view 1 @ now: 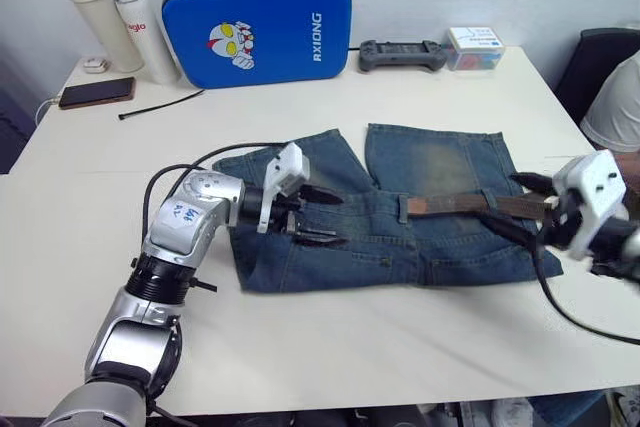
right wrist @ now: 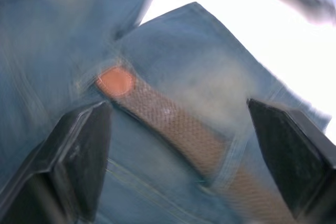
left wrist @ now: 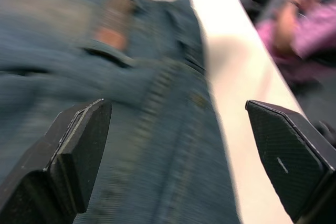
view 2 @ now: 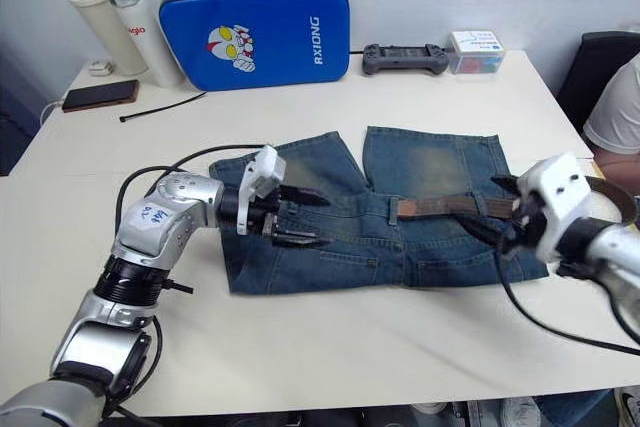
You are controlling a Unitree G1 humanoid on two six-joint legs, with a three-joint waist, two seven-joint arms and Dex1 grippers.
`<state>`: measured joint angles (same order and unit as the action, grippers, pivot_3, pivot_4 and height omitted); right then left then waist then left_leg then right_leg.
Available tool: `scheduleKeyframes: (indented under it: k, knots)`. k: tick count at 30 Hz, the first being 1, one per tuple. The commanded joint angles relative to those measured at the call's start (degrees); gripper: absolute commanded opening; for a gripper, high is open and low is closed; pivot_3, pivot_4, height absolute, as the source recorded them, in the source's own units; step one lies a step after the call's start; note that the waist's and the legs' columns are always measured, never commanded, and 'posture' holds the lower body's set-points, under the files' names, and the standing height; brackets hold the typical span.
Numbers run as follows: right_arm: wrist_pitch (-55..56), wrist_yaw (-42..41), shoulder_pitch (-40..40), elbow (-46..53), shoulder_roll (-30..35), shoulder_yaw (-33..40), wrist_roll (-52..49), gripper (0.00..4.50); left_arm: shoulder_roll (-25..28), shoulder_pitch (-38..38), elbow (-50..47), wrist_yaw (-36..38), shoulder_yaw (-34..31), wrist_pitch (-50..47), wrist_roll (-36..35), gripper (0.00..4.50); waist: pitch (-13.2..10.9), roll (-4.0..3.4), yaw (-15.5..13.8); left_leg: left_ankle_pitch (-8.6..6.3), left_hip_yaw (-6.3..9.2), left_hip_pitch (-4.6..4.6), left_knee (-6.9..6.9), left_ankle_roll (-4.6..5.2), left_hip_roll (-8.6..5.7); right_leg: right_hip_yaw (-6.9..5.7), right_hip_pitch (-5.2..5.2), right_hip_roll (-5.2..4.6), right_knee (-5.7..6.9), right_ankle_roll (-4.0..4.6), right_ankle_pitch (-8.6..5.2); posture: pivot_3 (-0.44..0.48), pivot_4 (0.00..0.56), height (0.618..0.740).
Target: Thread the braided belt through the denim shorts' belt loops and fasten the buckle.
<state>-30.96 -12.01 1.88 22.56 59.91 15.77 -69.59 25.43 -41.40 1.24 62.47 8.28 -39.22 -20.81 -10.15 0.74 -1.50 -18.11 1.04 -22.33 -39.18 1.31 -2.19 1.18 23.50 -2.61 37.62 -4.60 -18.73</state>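
The faded blue denim shorts point(view 1: 400, 209) lie flat on the white counter point(view 1: 330, 347), waistband across the middle, legs pointing away. The dark-brown braided belt point(view 1: 470, 205) runs along the waistband on the robot's right half only: its lighter tan tip point(right wrist: 116, 81) sits near the middle of the waistband, just short of a narrow blue denim belt loop point(view 1: 402, 209), and the strap trails off toward the right edge of the shorts. The silver buckle is not clear enough to place; it may be behind the right tool.

The threading step is in hand, roughly half done by my reading, with the loops on the left half of the waistband empty.

The left tool point(view 1: 315, 217) hovers over the left part of the waistband, its two black fingers spread wide and holding nothing. The right tool point(view 2: 495, 209) stands at the shorts' right edge, over the belt, fingers also apart; from the wrist view the strap passes between them without being pinched.

The next move calls for a grip on the tan tip, feeding it under the next loop leftward while the denim is held flat.
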Motion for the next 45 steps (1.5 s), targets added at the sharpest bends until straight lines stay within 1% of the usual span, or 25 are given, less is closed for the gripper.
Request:
scheduleKeyframes:
  k: [1,2,5,6,7,9,12,17,20,26,32,35,36,39,42,43,45]
  knots:
    - [-3.55,20.9,-3.25,3.29,-6.55,0.29,-26.17,4.36,-0.8,-1.5,-2.4,-3.31,-3.16,-2.46,-2.7,4.5,0.0,0.0,0.1,0.0,0.0,0.0,0.0,0.0,0.01,0.0,0.0,0.01,-0.01,0.0,0.0,0.0,0.15,0.738]
    - [-2.44,26.18,-4.01,3.08,-9.59,0.01,-31.09,4.36,-0.86,-1.46,-2.86,-4.02,-3.43,-2.98,-2.97,4.5,0.0,-0.01,0.15,0.0,0.0,0.0,0.02,0.0,0.01,-0.01,0.01,0.01,0.0,0.0,0.0,0.0,0.15,0.738]
    - [0.08,36.5,-4.79,2.12,-16.3,-0.35,-40.17,4.36,-0.47,-1.12,-4.07,-5.38,-3.26,-3.77,-3.32,4.5,0.0,0.0,0.18,0.0,-0.03,0.0,0.04,0.01,0.0,0.0,0.01,0.02,0.0,0.0,0.0,0.0,0.15,0.738]
    - [2.03,39.83,-4.83,1.87,-21.57,-0.01,-41.99,4.36,-0.2,-0.82,-4.8,-5.71,-3.25,-4.12,-3.52,4.5,0.0,-0.01,0.15,0.0,-0.02,0.01,0.03,0.01,0.01,-0.01,0.0,0.03,0.0,0.0,0.0,0.0,0.15,0.738]
    - [3.33,42.27,-4.92,1.81,-25.49,0.39,-42.99,4.36,-0.02,-0.61,-5.36,-5.98,-3.25,-4.4,-3.71,4.5,0.03,0.04,0.19,0.01,-0.02,0.0,0.04,0.02,0.01,-0.01,0.01,0.03,-0.01,0.0,0.0,0.0,0.15,0.738]
    - [3.05,44.55,-4.53,1.8,-30.22,1.07,-43.41,4.36,0.14,-0.97,-5.69,-7.58,-3.82,-4.98,-3.66,4.5,0.02,-0.11,0.2,0.0,-0.05,-0.01,0.06,0.04,0.0,0.03,0.04,0.03,0.01,0.0,0.0,0.0,0.15,0.738]
    - [2.63,46.36,-4.2,1.26,-34.25,2.5,-43.41,4.36,0.08,-1.45,-6.0,-8.92,-4.61,-5.15,-4.14,4.5,0.04,-0.11,0.28,0.0,-0.08,-0.01,0.07,0.08,0.0,0.06,0.06,0.03,0.02,-0.02,0.01,0.0,0.15,0.738]
    - [3.66,46.42,-5.18,-0.12,-37.01,3.87,-43.41,4.36,0.01,-1.54,-6.24,-10.24,-4.53,-4.26,-4.12,4.5,0.04,-0.11,0.38,0.0,-0.08,-0.01,0.09,0.08,0.0,0.07,0.08,0.03,0.01,-0.02,0.01,0.0,0.15,0.738]
    - [3.43,44.74,-6.63,-3.57,-37.07,4.39,-41.47,4.36,0.03,-1.45,-6.63,-10.54,-4.0,-4.14,-4.06,4.5,0.04,-0.11,0.53,0.0,-0.08,0.0,0.1,0.08,0.0,0.07,0.08,0.03,0.01,-0.02,0.01,0.0,0.15,0.738]
    - [2.69,39.56,-11.02,-11.73,-37.19,5.14,-36.78,4.36,-0.15,-2.32,-6.16,-10.65,-3.3,-3.5,-3.72,4.5,0.04,-0.11,0.79,0.0,-0.09,-0.01,0.13,0.08,0.0,0.07,0.1,0.04,0.01,-0.02,0.01,0.0,0.15,0.738]
    - [2.73,33.44,-14.05,-18.56,-39.95,6.28,-32.38,4.36,0.02,-2.72,-5.96,-10.78,-2.86,-3.28,-3.71,4.5,0.04,-0.11,1.22,0.0,-0.09,-0.01,0.16,0.08,0.0,0.07,0.1,0.04,0.0,-0.02,0.01,0.0,0.15,0.738]
    - [2.17,30.72,-14.56,-20.87,-41.8,6.44,-30.39,3.58,0.8,-2.97,-5.09,-10.27,-2.43,-2.67,-3.02,4.5,0.04,-0.11,1.54,0.0,-0.08,0.0,0.17,0.08,0.0,0.06,0.1,0.04,0.0,-0.02,0.01,0.0,0.15,0.738]
    - [2.2,29.62,-14.76,-21.64,-42.55,6.52,-29.69,3.02,1.06,-3.14,-4.5,-10.28,-2.42,-2.38,-2.66,4.5,0.04,-0.11,1.6,0.0,-0.09,-0.01,0.18,0.08,0.0,0.07,0.1,0.04,0.01,-0.02,0.01,0.0,0.15,0.738]
    - [2.18,27.53,-15.02,-22.8,-44.62,6.93,-28.12,1.78,1.43,-3.15,-4.27,-10.4,-2.46,-2.33,-2.52,4.5,0.05,-0.13,1.66,0.0,-0.09,0.01,0.21,0.07,0.0,0.07,0.12,0.04,0.01,-0.02,0.01,0.0,0.15,0.738]
    - [1.83,26.48,-14.68,-22.01,-47.42,7.03,-27.14,0.36,1.59,-2.59,-5.1,-10.47,-2.34,-2.68,-2.82,4.5,0.07,-0.1,1.81,0.0,-0.09,0.02,0.22,0.06,0.01,0.07,0.13,0.05,0.01,-0.02,0.01,0.0,0.15,0.738]
    - [1.61,26.38,-14.32,-20.87,-48.61,6.5,-26.77,0.04,1.63,-2.44,-5.28,-10.51,-2.28,-2.76,-2.86,4.5,0.08,-0.07,1.83,0.0,-0.08,0.03,0.22,0.06,0.01,0.07,0.12,0.05,0.01,-0.02,0.01,0.0,0.15,0.738]
    - [1.54,26.43,-13.97,-18.99,-50.91,5.44,-25.84,0.04,1.72,-2.39,-5.27,-10.51,-2.2,-2.74,-2.81,4.5,0.09,-0.07,1.9,0.0,-0.09,0.03,0.22,0.06,0.01,0.08,0.12,0.05,0.01,-0.02,0.01,0.0,0.15,0.738]
